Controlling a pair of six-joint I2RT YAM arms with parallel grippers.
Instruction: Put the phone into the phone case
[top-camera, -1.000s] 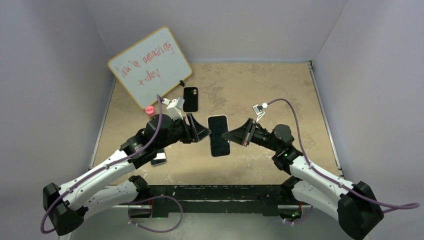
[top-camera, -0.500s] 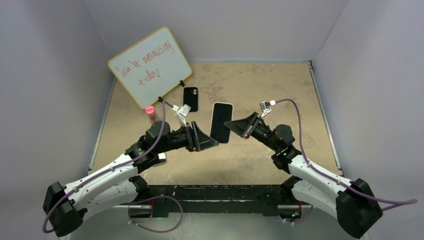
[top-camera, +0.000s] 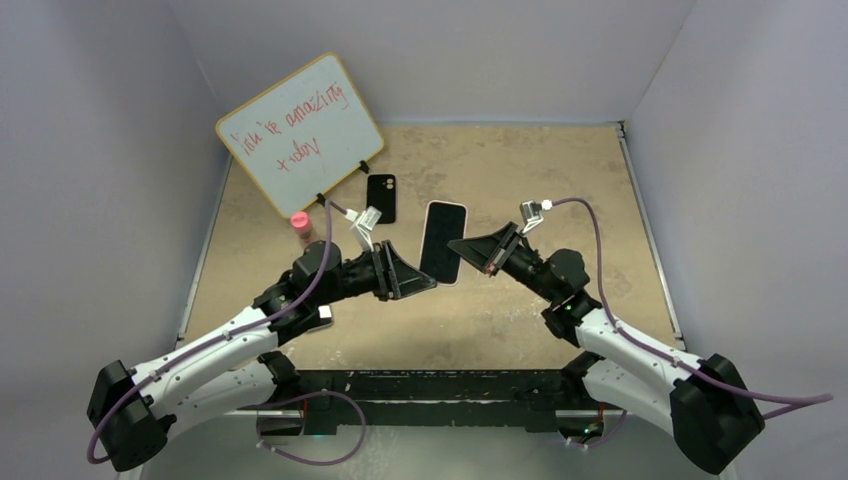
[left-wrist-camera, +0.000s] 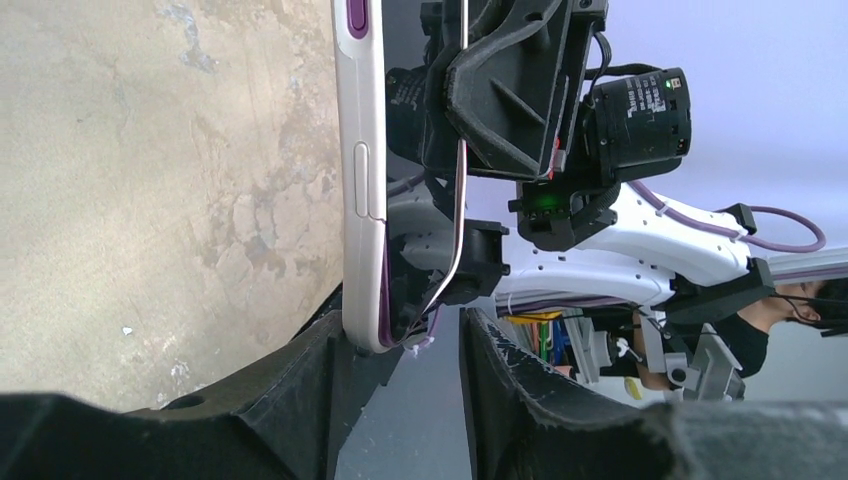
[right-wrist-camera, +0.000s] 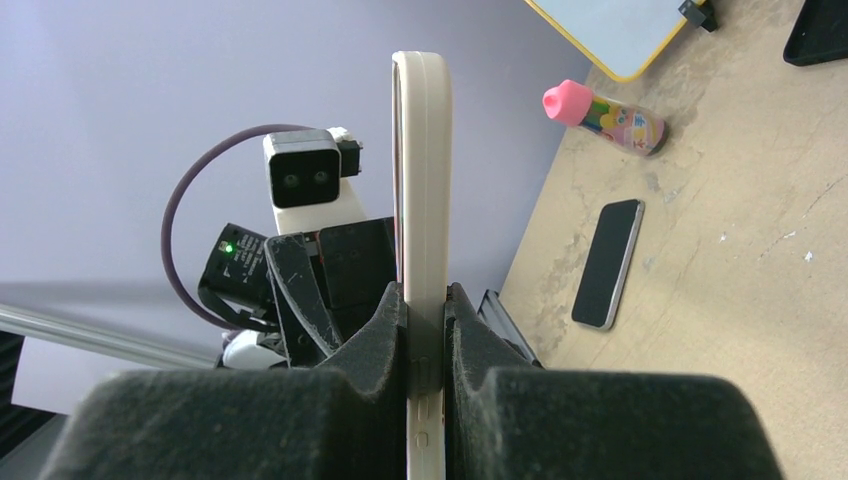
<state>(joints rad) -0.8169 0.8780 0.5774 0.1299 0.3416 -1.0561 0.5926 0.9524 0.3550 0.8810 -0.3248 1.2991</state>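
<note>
Holding the phone (top-camera: 443, 243) tilted in the air over the middle of the worktop (top-camera: 560, 170): right gripper (right-wrist-camera: 425, 300) jaws clamped on its faces. Left gripper (left-wrist-camera: 405, 325) jaws apart around its lower end, one pad (left-wrist-camera: 300, 385) touching. The phone case (top-camera: 381, 198) is already partly on the phone. Risk: an off-centre left closure could twist the phone loose and drop it; the partly fitted case may slide.

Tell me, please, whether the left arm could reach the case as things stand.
Probably yes. The case is partly on the phone in the air, its lower end between the left gripper's jaws, which stand open. Nothing lies between them, and the gripper already points at the case.
</note>
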